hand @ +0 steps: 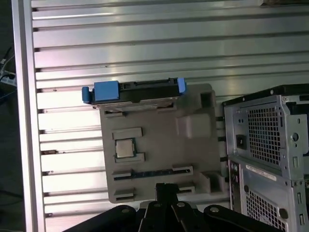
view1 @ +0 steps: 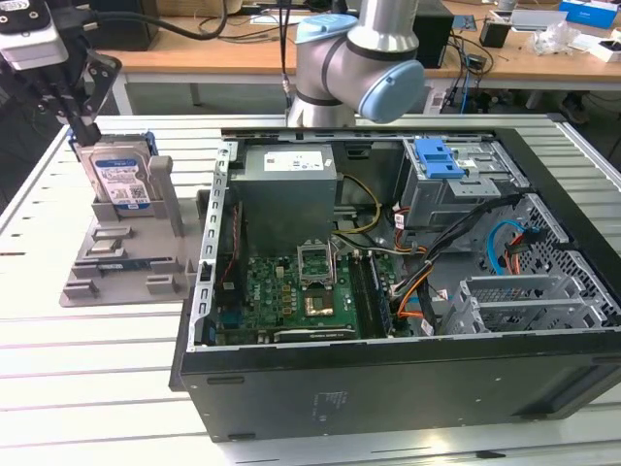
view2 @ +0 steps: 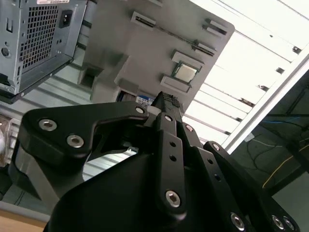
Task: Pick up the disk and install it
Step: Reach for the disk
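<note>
Disk [view1: 118, 175] upright in the grey holder [view1: 126, 262] on the bench [view1: 58, 369], beside the open computer case [view1: 388, 388]. Gripper [view1: 85, 134] just above the disk, pressed together, holding nothing.

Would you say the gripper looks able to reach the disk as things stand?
Probably yes: the gripper hangs right above the disk, whose top edge stands free of the grey holder.

Disk [view1: 118, 177]: a silver drive with a white-and-blue label, framed by a blue carrier. It is held upright on edge in a slot of the grey fixture [view1: 126, 264] on the counter [view1: 87, 359], at the exterior view's left.
</note>
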Controlling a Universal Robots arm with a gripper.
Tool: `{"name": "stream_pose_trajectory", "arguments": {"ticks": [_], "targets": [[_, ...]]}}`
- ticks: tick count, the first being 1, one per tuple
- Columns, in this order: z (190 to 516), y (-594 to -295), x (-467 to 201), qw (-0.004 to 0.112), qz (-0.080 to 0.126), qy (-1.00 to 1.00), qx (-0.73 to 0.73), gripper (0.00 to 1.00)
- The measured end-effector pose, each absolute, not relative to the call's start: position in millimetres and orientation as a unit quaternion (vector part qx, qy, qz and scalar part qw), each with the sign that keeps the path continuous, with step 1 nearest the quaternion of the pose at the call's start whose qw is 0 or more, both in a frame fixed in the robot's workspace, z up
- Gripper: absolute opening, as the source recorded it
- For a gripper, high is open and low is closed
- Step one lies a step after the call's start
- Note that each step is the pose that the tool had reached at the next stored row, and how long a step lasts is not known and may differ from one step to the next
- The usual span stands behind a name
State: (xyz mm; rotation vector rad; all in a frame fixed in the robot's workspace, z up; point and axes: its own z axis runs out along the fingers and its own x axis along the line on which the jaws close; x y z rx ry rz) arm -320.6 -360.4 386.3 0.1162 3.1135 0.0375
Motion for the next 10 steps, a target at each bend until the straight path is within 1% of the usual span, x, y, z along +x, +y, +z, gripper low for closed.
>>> {"name": "stream_pose_trajectory", "arguments": {"ticks": [5, 10], "targets": [[384.5, -340.6, -326.7, 0.013, 0.011, 0.999, 0.037, 0.11], [383.2, -326.9, -339.7, 0.013, 0.011, 0.999, 0.037, 0.11]]}}
